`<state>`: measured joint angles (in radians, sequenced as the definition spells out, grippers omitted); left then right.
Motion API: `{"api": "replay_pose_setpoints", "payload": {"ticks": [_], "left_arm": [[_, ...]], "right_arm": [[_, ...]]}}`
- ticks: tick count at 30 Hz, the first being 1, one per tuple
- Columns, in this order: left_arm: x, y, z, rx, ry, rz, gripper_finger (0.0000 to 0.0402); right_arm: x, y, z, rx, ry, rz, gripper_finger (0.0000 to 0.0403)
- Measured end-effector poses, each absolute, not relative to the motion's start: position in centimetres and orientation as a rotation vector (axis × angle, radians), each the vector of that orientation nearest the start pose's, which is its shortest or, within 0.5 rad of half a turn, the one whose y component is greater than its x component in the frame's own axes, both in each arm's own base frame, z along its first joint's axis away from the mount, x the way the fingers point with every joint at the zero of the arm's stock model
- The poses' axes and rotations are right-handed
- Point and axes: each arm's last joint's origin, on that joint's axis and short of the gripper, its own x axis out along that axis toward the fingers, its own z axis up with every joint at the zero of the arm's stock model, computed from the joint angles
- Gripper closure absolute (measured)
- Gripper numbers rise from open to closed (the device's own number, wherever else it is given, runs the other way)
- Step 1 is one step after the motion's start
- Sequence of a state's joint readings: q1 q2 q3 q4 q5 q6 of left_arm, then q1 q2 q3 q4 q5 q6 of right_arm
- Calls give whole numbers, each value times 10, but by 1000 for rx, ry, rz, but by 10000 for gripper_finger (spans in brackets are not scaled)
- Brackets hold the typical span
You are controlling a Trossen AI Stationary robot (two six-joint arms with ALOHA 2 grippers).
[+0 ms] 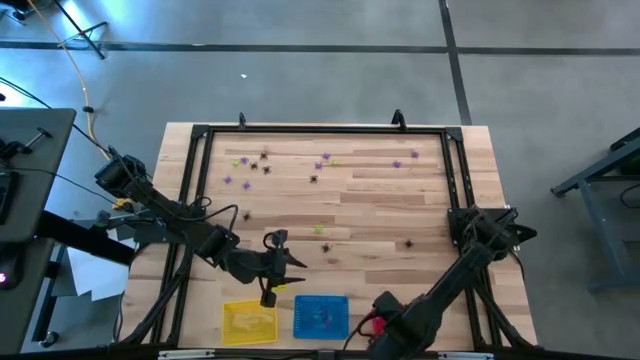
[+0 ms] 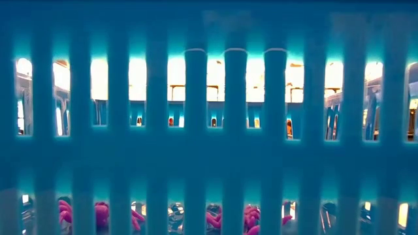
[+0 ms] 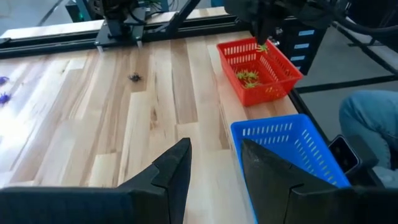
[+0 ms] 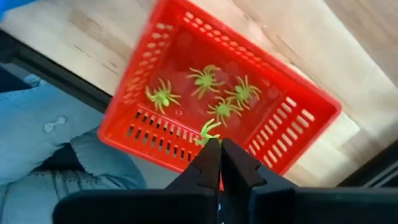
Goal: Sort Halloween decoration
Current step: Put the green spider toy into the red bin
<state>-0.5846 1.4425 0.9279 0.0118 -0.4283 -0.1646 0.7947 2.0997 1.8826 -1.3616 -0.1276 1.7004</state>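
Tiny spider trinkets lie scattered on the wooden table (image 1: 380, 205): purple ones (image 1: 325, 157), black ones (image 1: 313, 179) and yellow-green ones (image 1: 320, 228). Yellow (image 1: 248, 321), blue (image 1: 322, 316) and red (image 3: 258, 71) mesh baskets stand along the near edge. Several yellow-green spiders (image 4: 205, 78) lie in the red basket (image 4: 298, 118). My right gripper (image 4: 219, 155) hangs above that basket, shut on a yellow-green spider (image 4: 208, 130). My left gripper (image 3: 214, 168) hovers open left of the blue basket (image 3: 292, 149), with nothing between its fingers. My right gripper pinches the yellow-green spider (image 4: 209, 133) at the very ends of its two fingers, which point down from above. The spider is lifted clear, sticking out past the fingertips over the red basket's inside. Which part of it is pinched is hidden by the fingers.
A black frame (image 1: 320, 130) runs round the table. A person's leg in jeans (image 3: 373, 118) is close beside the near edge by the red basket. The low view is blocked by the blue basket's wall (image 2: 209, 163), with purple trinkets (image 2: 251, 219) behind its slots. A black spider (image 3: 134, 77) lies on open wood.
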Motion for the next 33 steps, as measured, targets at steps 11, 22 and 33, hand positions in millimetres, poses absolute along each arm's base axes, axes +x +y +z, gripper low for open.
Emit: {"api": "replay_pose_setpoints", "payload": {"ticks": [11, 22, 33], "left_arm": [[263, -161, 246, 92, 520, -136, 273], [222, -121, 227, 31, 1003, 141, 273], [202, -87, 187, -32, 1240, 357, 273]], "right_arm": [[288, 285, 241, 724, 1648, -610, 301], [316, 240, 241, 507, 1614, -564, 284], [345, 170, 243, 201, 1665, -501, 285]]}}
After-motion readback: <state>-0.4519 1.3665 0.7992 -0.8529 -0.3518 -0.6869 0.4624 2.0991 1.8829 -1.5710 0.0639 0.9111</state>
